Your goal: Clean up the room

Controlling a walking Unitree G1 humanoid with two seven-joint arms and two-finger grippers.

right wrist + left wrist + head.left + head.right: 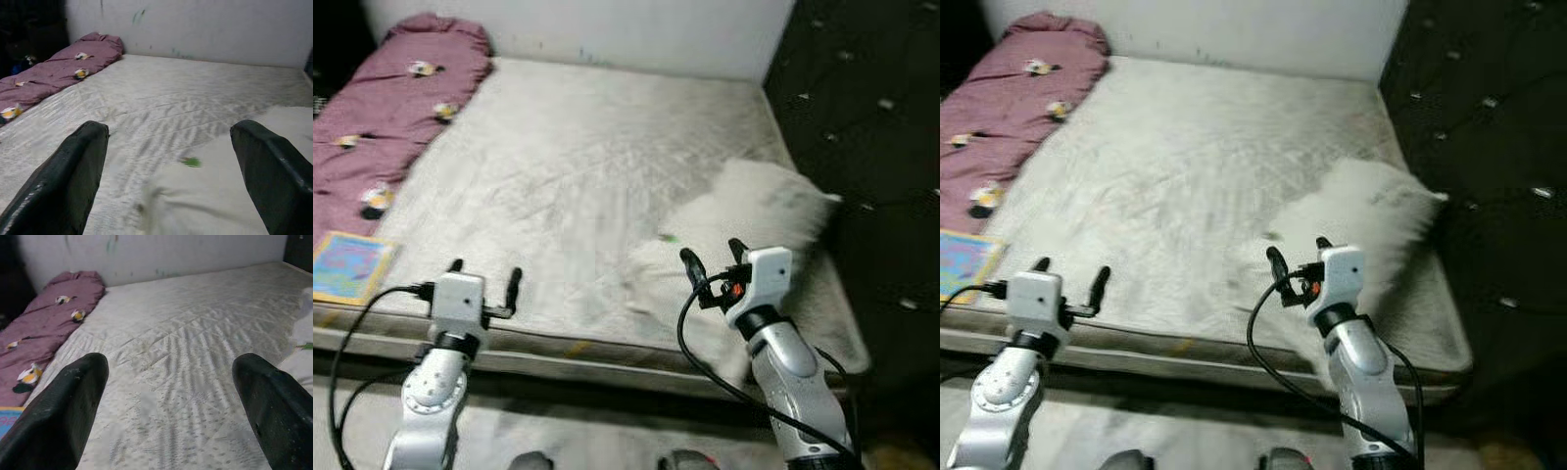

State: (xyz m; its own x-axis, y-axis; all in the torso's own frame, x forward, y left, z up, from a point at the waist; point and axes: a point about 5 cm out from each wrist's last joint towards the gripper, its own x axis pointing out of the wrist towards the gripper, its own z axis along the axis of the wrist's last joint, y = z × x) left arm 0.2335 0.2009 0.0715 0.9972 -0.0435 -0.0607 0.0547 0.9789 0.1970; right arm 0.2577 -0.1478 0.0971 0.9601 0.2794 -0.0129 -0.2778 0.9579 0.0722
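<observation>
We judge cleanup barely begun: white pillow askew on mattress, purple quilt bunched along left edge, book near corner. Left gripper, right gripper spread wide, empty.

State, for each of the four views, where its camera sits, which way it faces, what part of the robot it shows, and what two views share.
Left eye, on the head, faces down at the mattress; shows left gripper, right gripper.
Right eye: same scene beside it.
Left wrist looks along open fingers across the bed.
Right wrist: likewise, over the white pillow.
Both wrist views share the maroon quilt.
</observation>
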